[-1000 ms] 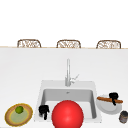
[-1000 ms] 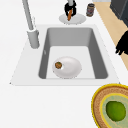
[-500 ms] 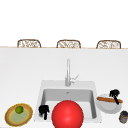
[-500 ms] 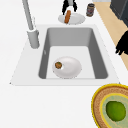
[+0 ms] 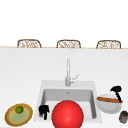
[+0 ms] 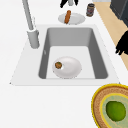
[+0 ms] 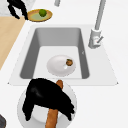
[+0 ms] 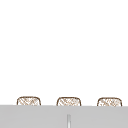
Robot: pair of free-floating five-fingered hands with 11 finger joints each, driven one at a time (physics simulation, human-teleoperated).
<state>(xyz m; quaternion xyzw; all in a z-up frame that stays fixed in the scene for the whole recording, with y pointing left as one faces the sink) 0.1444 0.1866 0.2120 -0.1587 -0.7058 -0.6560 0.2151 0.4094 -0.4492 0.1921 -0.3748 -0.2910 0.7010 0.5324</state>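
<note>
My right hand (image 5: 116, 89) hovers just above a white plate (image 5: 108, 107) on the counter right of the sink, fingers loose and hanging down. A brown sausage-like roll (image 5: 109, 100) lies across that plate, below the fingertips. From the right side, the same hand (image 7: 47, 98) covers the roll's (image 7: 53, 115) middle. My left hand (image 5: 43, 111) hangs at the sink's front left corner, fingers relaxed and holding nothing. In the left side view it is (image 6: 123, 43) at the right edge.
The sink (image 5: 41, 93) has a tall faucet (image 5: 67, 72) and holds a white dish (image 6: 67, 67) with a small brown item (image 6: 58, 65). A woven plate (image 5: 10, 117) with a lime (image 5: 19, 109) sits left. A can (image 5: 123, 116) stands front right. A red ball (image 5: 67, 114) fills the front.
The right hand has lifted slightly off the roll, which now lies uncovered on the white plate. The left hand has stayed put.
</note>
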